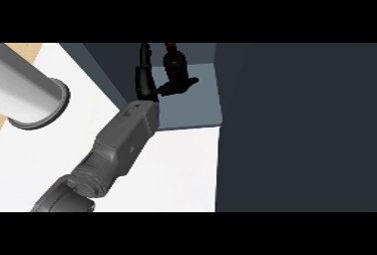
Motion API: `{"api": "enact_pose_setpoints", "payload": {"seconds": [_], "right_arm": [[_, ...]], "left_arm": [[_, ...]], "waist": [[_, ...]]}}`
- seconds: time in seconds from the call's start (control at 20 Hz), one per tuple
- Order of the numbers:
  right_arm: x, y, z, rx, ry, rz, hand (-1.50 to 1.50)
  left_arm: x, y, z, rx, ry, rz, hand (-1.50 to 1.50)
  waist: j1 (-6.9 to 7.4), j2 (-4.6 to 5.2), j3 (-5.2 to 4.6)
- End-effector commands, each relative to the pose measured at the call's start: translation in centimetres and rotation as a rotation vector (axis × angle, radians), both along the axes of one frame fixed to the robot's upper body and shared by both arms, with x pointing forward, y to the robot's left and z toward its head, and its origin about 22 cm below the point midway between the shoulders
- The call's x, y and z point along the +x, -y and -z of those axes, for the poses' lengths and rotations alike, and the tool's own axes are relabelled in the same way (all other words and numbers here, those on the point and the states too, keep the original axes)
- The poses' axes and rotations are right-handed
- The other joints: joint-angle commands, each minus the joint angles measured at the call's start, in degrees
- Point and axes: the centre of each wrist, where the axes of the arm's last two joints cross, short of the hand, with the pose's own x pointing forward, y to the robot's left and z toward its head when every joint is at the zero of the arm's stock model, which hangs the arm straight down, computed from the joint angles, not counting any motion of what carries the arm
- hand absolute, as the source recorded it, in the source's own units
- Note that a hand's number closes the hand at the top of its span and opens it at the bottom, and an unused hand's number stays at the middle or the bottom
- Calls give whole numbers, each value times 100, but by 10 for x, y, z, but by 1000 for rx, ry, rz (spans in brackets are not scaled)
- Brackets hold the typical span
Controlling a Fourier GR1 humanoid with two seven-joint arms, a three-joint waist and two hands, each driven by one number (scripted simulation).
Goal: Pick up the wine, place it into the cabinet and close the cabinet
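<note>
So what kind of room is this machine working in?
Probably a kitchen: a white counter, a dark cabinet with an open compartment, and a wine bottle that the hand holds inside it.

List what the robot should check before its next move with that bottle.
1. Wine bottle held: ok, the hand is curled round it.
2. Bottle inside the cabinet: ok, it is over the pale shelf.
3. Bottle standing on the shelf: cannot tell, the hand hides its base.
4. Bottle upright: ok, its red top points up.
5. Way out for the hand: ok, the dark door at the right is open.
6. Cabinet closed: not ok, not yet done.
</note>
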Motion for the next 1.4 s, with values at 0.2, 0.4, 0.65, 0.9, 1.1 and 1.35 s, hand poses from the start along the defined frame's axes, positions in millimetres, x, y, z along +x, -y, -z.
{"api": "enact_pose_setpoints", "payload": {"seconds": [0.2, 0.4, 0.65, 0.9, 1.1, 1.35], "right_arm": [[-16, 0, -5, 16, 22, -21, -150], [-18, -8, -9, 19, 8, -5, -150], [-20, -3, -3, 30, 12, -15, -150], [-4, -10, -12, 25, 7, -28, -150], [-7, -9, -14, 37, 18, -38, -150], [-8, -9, -7, 18, 13, -47, -150]], "left_arm": [[-5, -19, 14, -12, 7, 12, -150], [-6, -20, 16, -41, 12, 67, -150], [-7, -13, 15, -58, 17, 99, -150], [-9, -8, 18, -53, 19, 122, -150], [-12, -11, 22, -123, 28, 133, -150], [-15, -12, 26, -183, 39, 141, -150]], "waist": [[6, 23, -17], [107, -16, -21], [61, -10, -15], [66, -18, -18], [42, -32, -19], [0, -53, -15]]}}
